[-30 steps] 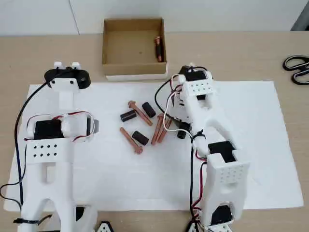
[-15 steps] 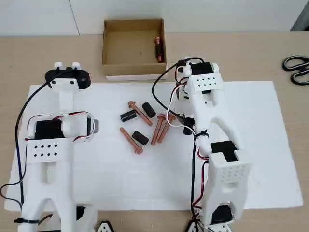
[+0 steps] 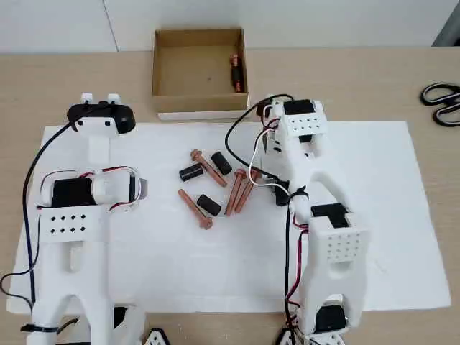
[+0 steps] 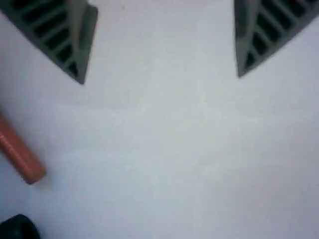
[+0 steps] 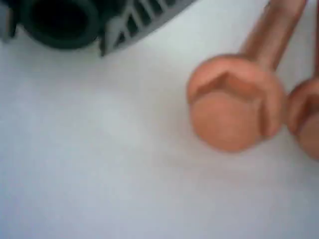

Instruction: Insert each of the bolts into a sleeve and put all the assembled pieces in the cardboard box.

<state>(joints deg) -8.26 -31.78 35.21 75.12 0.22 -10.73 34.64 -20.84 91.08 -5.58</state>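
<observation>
Left pincer was spread wide over the white sheet on the bench, nothing in it, with a bolt end just off to one side. Right pincer sat right by the heads of two bolts lying side by side. Honestly couldn't tell if it was spread or pinching anything. Two other bolts and three black sleeves lay loose mid-sheet. One assembled piece was in the cardboard box, along the wall on the right arm's side.
</observation>
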